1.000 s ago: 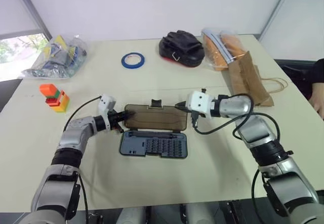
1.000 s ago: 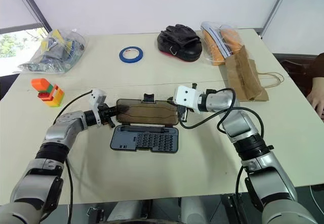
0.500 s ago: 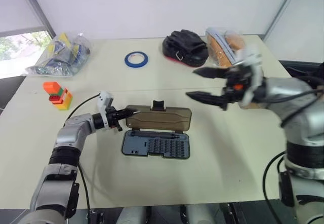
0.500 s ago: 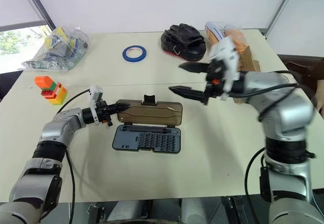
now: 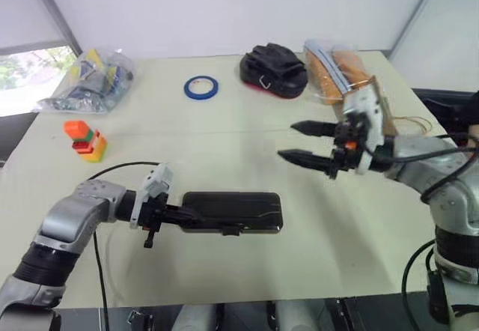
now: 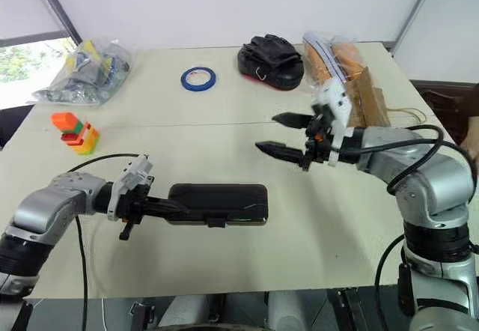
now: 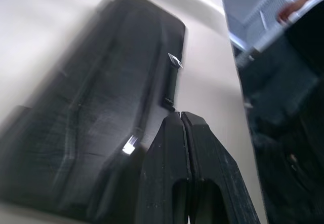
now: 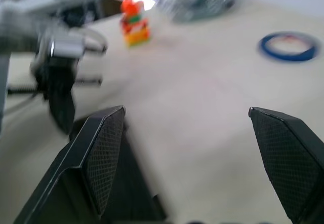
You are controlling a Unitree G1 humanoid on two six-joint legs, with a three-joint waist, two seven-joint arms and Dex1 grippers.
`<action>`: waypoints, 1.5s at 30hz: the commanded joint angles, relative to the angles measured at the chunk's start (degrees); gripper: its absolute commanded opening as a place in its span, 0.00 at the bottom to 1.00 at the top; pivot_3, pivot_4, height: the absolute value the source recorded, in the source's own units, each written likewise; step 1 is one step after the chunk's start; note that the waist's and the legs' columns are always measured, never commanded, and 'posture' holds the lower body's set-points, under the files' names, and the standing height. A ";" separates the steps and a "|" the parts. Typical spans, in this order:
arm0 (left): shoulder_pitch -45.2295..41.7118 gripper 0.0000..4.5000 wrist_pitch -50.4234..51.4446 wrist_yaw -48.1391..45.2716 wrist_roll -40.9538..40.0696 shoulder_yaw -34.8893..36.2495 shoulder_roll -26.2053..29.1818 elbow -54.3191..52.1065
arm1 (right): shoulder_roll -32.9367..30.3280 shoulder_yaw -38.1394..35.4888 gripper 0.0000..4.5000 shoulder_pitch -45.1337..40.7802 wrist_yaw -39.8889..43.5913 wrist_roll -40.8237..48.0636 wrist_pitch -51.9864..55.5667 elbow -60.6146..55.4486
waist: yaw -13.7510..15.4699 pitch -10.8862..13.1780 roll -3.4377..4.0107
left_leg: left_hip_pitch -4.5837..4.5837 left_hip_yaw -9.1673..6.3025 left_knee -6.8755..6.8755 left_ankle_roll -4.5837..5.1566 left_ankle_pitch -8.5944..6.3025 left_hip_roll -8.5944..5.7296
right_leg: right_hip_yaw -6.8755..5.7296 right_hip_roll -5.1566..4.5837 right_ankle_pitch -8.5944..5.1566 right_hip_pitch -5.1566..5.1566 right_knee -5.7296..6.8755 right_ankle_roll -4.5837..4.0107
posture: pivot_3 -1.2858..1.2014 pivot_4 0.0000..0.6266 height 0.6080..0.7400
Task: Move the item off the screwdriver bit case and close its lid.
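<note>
Case (image 5: pixel 232 212) lies closed, near centre; stiff, slick plastic, best pressed at lid edge. Left gripper (image 5: pixel 174 216) clenched empty beside it; right gripper (image 5: pixel 299 142) spread, empty.

Case (image 5: pixel 232 211) lies near the table (image 5: pixel 224 129) front (lid down).
</note>
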 commanded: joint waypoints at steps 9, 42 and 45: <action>-18.66 0.00 -12.27 6.01 7.92 0.14 -9.24 20.59 | 2.56 18.44 0.37 6.38 -0.99 -4.32 -3.42 -11.16 | -0.12 0.03 -0.09 | -0.11 0.14 0.30 0.14 -0.08 -0.07 | 0.08 -0.01 0.10 -0.01 -0.01 0.18 | 0.52 0.24 1.00; -31.29 0.00 -37.78 -12.69 33.85 -17.50 -27.34 54.73 | 4.42 47.64 0.01 2.94 -17.60 -37.83 4.75 -14.07 | 0.11 -0.01 -0.17 | -0.13 0.12 0.48 0.22 -0.12 -0.07 | 0.06 0.10 0.12 0.06 0.04 0.20 | 0.52 0.24 1.00; -29.50 0.00 -36.92 -14.05 34.23 -18.29 -27.48 52.63 | 5.04 48.57 0.01 1.78 -18.58 -39.62 6.77 -13.33 | 0.01 -0.03 -0.17 | -0.13 0.12 0.48 0.22 -0.12 -0.07 | 0.07 0.10 0.12 0.06 0.05 0.20 | 0.52 0.24 1.00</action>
